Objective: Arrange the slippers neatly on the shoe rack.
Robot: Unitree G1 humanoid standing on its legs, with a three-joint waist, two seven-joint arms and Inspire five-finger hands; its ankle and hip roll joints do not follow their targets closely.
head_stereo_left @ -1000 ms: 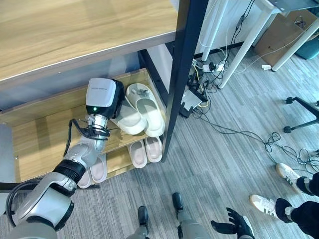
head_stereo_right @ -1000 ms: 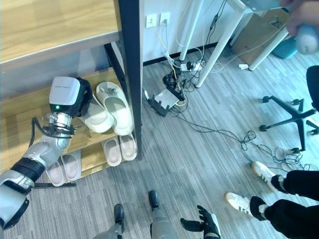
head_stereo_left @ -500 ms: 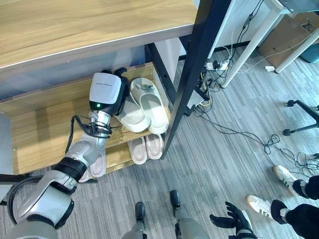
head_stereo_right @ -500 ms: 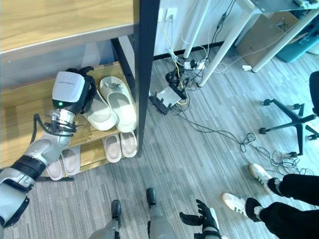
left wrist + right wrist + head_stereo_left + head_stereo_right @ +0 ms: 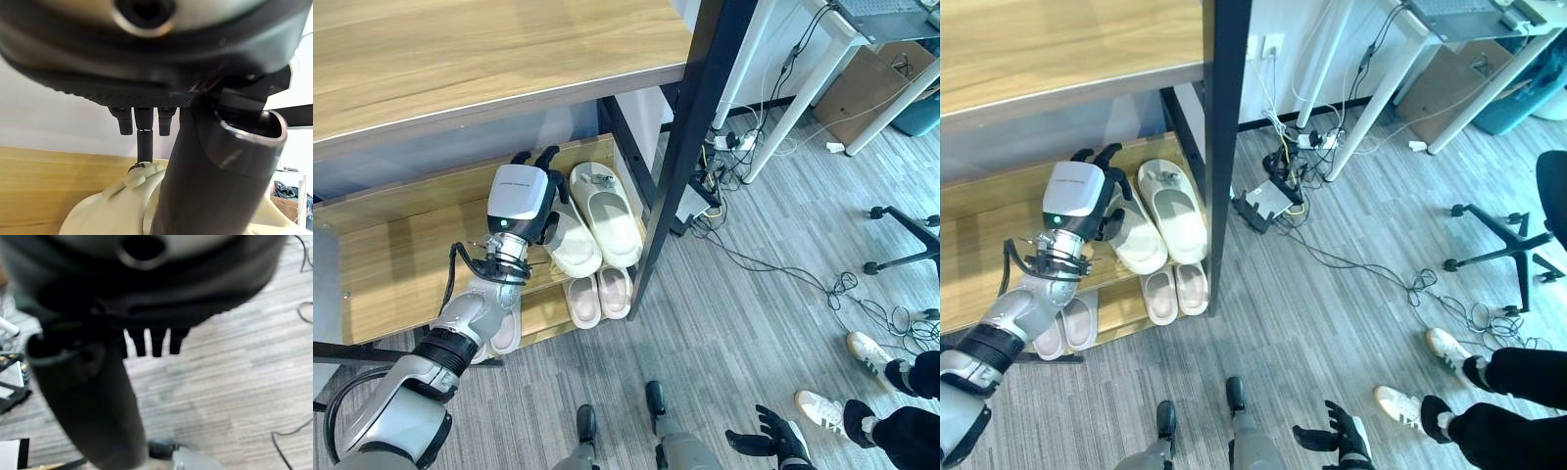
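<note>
Two cream slippers lie side by side on the shoe rack's middle shelf (image 5: 401, 264): one (image 5: 573, 245) right beside my left hand, the other (image 5: 607, 211) nearer the black post. My left hand (image 5: 521, 191) hovers over the heel end of the nearer slipper, open, with fingers (image 5: 536, 157) spread and straight. The left wrist view shows the thumb (image 5: 210, 171) lying over that cream slipper (image 5: 112, 210). On the bottom shelf sit a pale pair (image 5: 599, 294) and another pale pair (image 5: 504, 328). My right hand (image 5: 773, 446) hangs low over the floor, open.
A black rack post (image 5: 685, 147) stands just right of the slippers, under the wooden top shelf (image 5: 460, 49). Cables and a power strip (image 5: 705, 191) litter the floor by white table legs (image 5: 783, 93). A person's shoes (image 5: 842, 406) and a chair base (image 5: 901, 245) are at the right.
The camera has shifted. My left hand's fingers have spread out straight above the nearer cream slipper, which now lies more in line with its partner.
</note>
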